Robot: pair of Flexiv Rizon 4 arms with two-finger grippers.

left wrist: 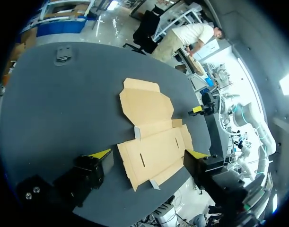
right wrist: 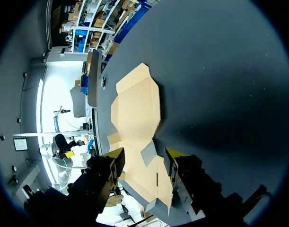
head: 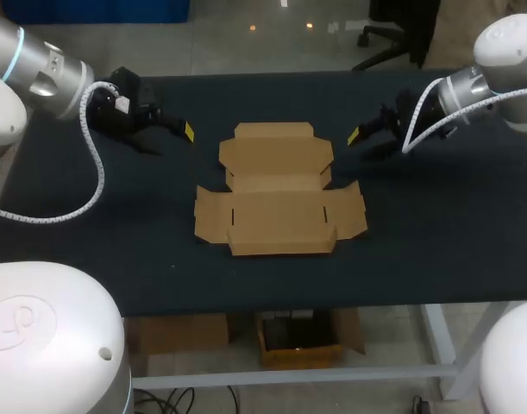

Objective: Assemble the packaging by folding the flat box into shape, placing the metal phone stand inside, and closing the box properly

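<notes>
Flat box (head: 279, 191), unfolded, on table (head: 436, 241); left gripper (left wrist: 149, 154) at its ten o'clock, pointing inward, jaws spread; right gripper (right wrist: 145, 152) at two o'clock, pointing inward, jaws spread.

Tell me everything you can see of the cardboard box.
The cardboard box is a brown, unfolded blank with a tapered lid panel, side flaps and small slots. It lies flat at the middle of the dark table, with two small tabs slightly raised. Only the table touches it; the left gripper and right gripper hang apart.
</notes>
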